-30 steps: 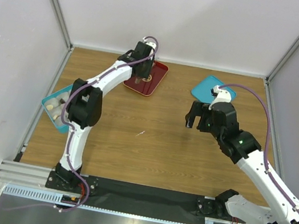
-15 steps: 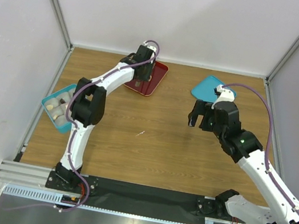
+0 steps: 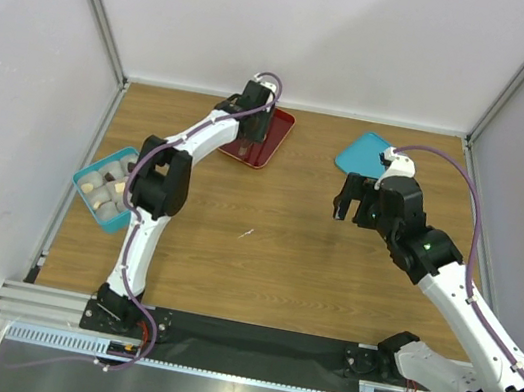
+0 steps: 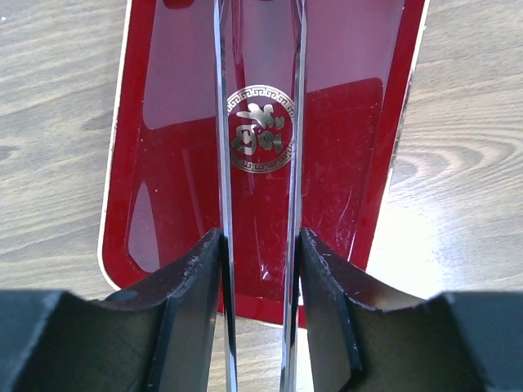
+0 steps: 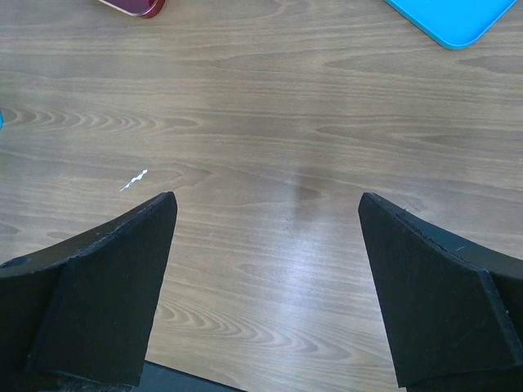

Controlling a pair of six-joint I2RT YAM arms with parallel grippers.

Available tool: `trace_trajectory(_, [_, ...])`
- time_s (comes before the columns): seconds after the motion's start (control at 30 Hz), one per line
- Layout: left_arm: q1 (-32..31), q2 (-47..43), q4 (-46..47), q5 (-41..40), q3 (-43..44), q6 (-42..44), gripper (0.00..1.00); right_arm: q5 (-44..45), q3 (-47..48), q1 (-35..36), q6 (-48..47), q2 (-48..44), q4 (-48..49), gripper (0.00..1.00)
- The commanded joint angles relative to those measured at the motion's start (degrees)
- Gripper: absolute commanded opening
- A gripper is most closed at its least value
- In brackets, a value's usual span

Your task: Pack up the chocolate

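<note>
Chocolate pieces (image 3: 99, 190), pale and dark, sit in a teal box (image 3: 107, 221). They are well apart from both grippers, back toward the arm bases and to the left of the left gripper (image 3: 245, 138), beside that arm's elbow.

Left pincer: jaws nearly together, with a narrow slot between them and a pair of tongs held in it. Thin shiny blades run forward from the black fingers (image 4: 192, 278). Directly beneath is a glossy red tray (image 4: 351, 147), and its round gold emblem (image 4: 260, 131) shows through the slot. The tray's near edge lies under the finger bases. The wood table (image 4: 57, 98) shows on either side. Whether the blades touch the tray: cannot tell.

Right gripper (image 5: 265, 200): jaws wide apart, empty, hanging over the wood. Ahead of it and to the right, a teal lid (image 5: 449, 16) lies flat on the table, apart from the fingers. Ahead and to the left, one corner of the red tray is in view. A small white scrap (image 5: 133, 180) lies on the wood just beyond the left finger.
</note>
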Motion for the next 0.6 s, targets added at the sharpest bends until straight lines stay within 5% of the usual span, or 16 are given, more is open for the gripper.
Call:
trace_trajectory(0.0, [0.2, 0.4, 1.3, 0.3, 3.0, 0.7, 0.45, -0.5, 0.3, -0.5, -0.6, -0.9, 1.9, 1.00])
trace_trajectory(0.57, [0.1, 0.0, -0.2, 1.5, 3.2, 0.7, 0.38, -1.5, -0.3, -1.2, -0.4, -0.8, 2.5, 1.00])
